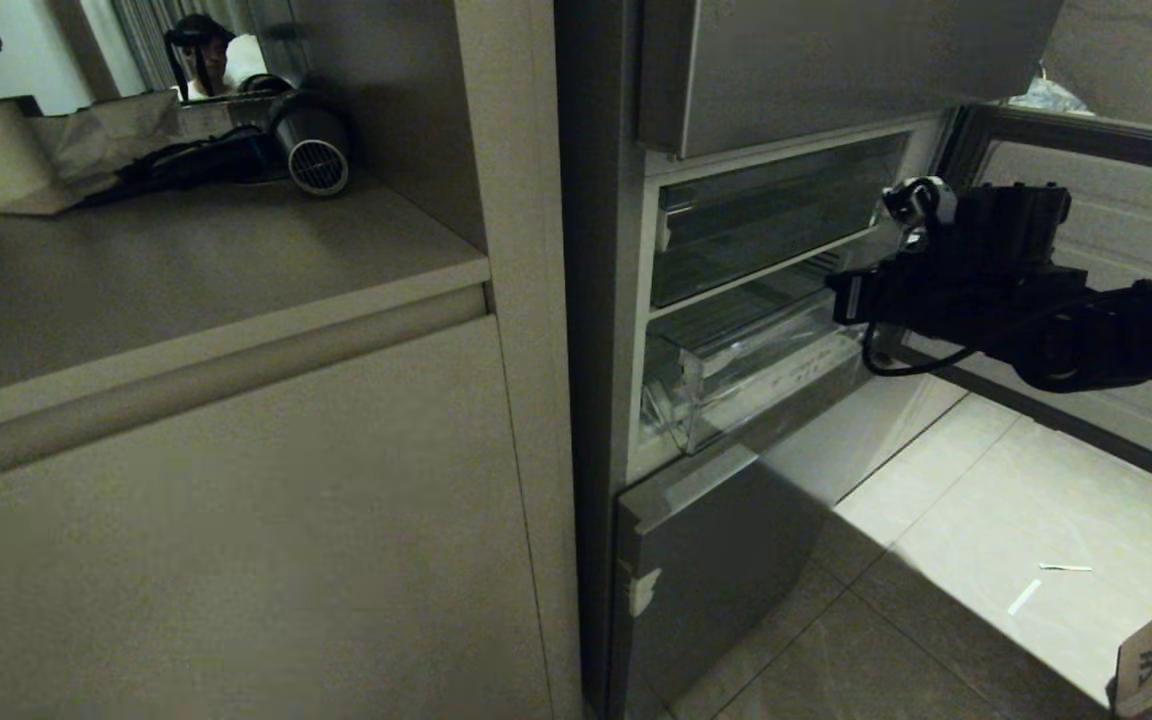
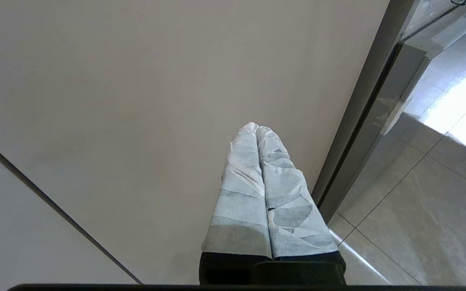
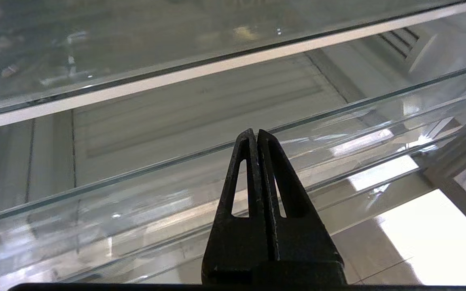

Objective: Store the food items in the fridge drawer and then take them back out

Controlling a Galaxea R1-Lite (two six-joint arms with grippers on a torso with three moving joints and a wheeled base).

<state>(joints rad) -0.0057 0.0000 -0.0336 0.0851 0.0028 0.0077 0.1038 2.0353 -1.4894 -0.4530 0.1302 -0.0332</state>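
Right gripper at the fridge drawer, fingers pressed together and empty

The right gripper (image 3: 257, 135) hangs just before the fridge drawer (image 3: 144, 202), whose long clear lip runs crosswise beyond the fingertips (no food visible); the left gripper (image 2: 257, 128), fingers together, parks by the cabinet.

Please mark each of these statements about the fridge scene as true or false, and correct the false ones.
1. The right gripper is wide open. False: its fingers are pressed together and hold nothing.
2. The clear fridge drawer is pulled out from the fridge. True.
3. A bell pepper lies in the drawer. False: no food shows in the visible part of the drawer.
4. The left gripper is shut, in front of a plain cabinet panel. True.
5. A hair dryer lies on the counter left of the fridge. True.
6. The right gripper reaches into the compartment above the drawer. False: it points at the drawer's front lip.
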